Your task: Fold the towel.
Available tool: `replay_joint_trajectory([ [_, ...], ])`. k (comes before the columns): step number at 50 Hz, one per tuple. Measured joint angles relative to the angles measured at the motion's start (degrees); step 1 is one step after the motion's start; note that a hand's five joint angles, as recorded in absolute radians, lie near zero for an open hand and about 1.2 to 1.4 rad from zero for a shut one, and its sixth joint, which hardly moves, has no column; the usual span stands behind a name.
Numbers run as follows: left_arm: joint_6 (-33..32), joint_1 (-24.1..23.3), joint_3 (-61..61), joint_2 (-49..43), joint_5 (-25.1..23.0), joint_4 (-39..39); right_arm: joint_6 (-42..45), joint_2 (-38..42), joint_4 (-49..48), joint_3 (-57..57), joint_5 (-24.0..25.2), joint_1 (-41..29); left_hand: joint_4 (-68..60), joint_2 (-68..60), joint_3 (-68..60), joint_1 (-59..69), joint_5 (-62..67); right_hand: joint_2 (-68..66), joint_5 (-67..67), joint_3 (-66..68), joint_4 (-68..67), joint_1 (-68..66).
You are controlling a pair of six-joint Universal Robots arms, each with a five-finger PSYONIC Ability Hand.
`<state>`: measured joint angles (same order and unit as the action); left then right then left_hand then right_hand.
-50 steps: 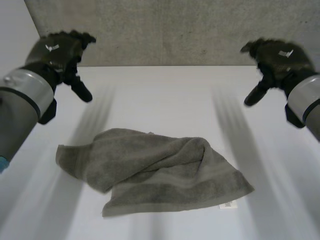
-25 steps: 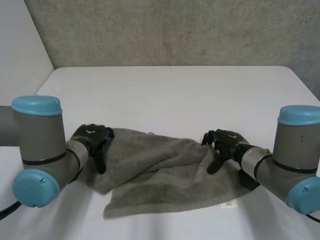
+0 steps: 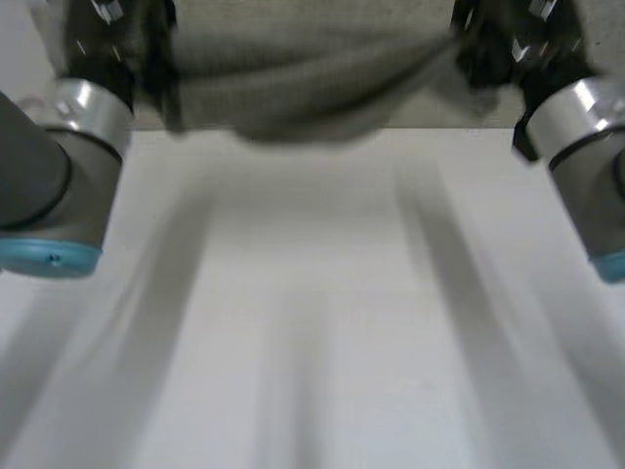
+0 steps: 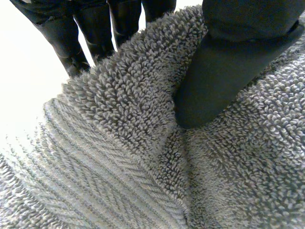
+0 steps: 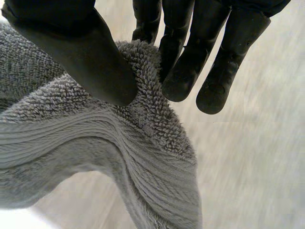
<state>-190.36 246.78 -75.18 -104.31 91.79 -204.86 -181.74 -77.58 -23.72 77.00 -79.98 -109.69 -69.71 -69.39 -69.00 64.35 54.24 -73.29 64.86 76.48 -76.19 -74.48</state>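
Table: the white table (image 3: 312, 342) lies bare from its near edge to its middle, where the towel sat crumpled half a second ago.
Arms: the left arm (image 3: 44, 186) and right arm (image 3: 586, 166) both reach up and away toward the far side.
Towel: the grey terry towel (image 3: 293, 93) hangs in the air above the table's far part, stretched between the two hands and sagging in the middle.
Left hand: the left hand (image 3: 117, 34) grasps the towel's left end, its thumb (image 4: 224, 71) pressing the pile against the fingers.
Right hand: the right hand (image 3: 508, 44) pinches the right end, at an edge beside the woven band, between thumb (image 5: 81, 52) and fingers.
Change: both hands were low on the heap; now they are raised with it.
Meaning: the pickup appears to have held. No fold is made yet; spreading it flat likely comes next.
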Motion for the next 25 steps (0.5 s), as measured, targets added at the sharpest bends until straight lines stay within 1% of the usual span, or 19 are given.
replay_joint_trajectory([
  [1, 0.58, -0.11, -0.44, 1.21, 0.00, -2.25, 0.17, -1.11, -2.21, 0.14, 0.01, -0.02, 0.02, 0.00, 0.00, 0.00, 0.00, 0.00, 0.00, 0.00, 0.00, 0.00],
  [3, 1.18, -0.21, -1.18, 2.14, -0.03, -4.05, 0.51, -1.93, -4.13, 0.61, 0.09, -0.05, 1.98, 1.90, 0.92, 0.00, 0.00, 0.00, 0.11, 0.00, 0.00, 0.00],
  [4, 1.77, -0.29, -2.13, 2.82, -0.09, -5.54, 1.20, -2.50, -5.81, 1.51, 0.24, -0.11, 4.26, 4.27, 3.74, 0.00, 0.00, 0.00, 0.56, 0.00, 0.00, 0.00],
  [7, 2.82, -0.43, -5.06, 3.42, -0.34, -7.33, 3.82, -2.93, -8.05, 4.27, 0.68, -0.31, 8.38, 8.20, 7.66, -2.38, -1.53, -0.01, 0.64, 0.00, 0.00, -0.01],
  [12, 3.29, -0.52, -11.36, 2.00, -0.75, -7.79, 10.09, -1.41, -8.51, 9.99, 1.68, -1.21, 12.75, 12.41, 12.00, -7.37, -7.06, -0.60, 0.65, 0.00, 0.00, -0.04],
  [16, 3.07, -0.52, -17.84, -2.27, -0.92, -7.66, 16.68, 2.19, -7.85, 15.13, 2.68, -2.89, 18.41, 18.44, 18.02, -13.41, -12.82, -0.60, 0.65, 0.00, 0.00, -0.04],
  [18, 2.90, -0.54, -20.48, -5.05, -0.94, -7.34, 20.36, 4.82, -7.01, 17.40, 3.11, -3.94, 22.90, 22.59, 22.13, -17.43, -17.43, -0.60, 0.65, 0.00, -0.01, -0.04],
  [19, 2.77, -0.58, -21.71, -6.72, -0.94, -6.98, 22.51, 6.54, -6.14, 18.39, 3.29, -4.49, 27.43, 27.80, 27.32, -22.56, -22.01, -0.60, 0.65, 0.00, -0.01, -0.04],
  [20, 2.71, -0.60, -22.25, -7.57, -0.94, -6.79, 23.56, 7.44, -5.58, 18.76, 3.35, -4.73, 29.69, 29.78, 29.30, -24.60, -24.41, -0.60, 0.65, 0.00, -0.01, 0.03],
  [22, 2.27, -0.80, -24.02, -10.82, -0.94, -5.46, 28.14, 11.50, -2.36, 19.76, 3.44, -5.65, 34.67, 34.42, 33.99, -29.19, -29.17, -0.60, 0.65, 0.00, -0.01, -0.04],
  [24, 1.68, -1.09, -24.75, -12.56, -0.94, -3.98, 31.28, 14.15, 0.35, 19.96, 3.38, -6.07, 36.98, 36.89, 36.31, -31.73, -31.71, -0.57, 0.62, -0.05, 0.02, -0.01],
  [25, 1.11, -1.33, -25.01, -13.47, -0.93, -2.71, 33.13, 15.55, 2.04, 19.94, 3.28, -6.23, 38.38, 38.11, 37.64, -33.08, -33.19, 1.06, -1.67, -2.80, 2.57, 1.86],
])
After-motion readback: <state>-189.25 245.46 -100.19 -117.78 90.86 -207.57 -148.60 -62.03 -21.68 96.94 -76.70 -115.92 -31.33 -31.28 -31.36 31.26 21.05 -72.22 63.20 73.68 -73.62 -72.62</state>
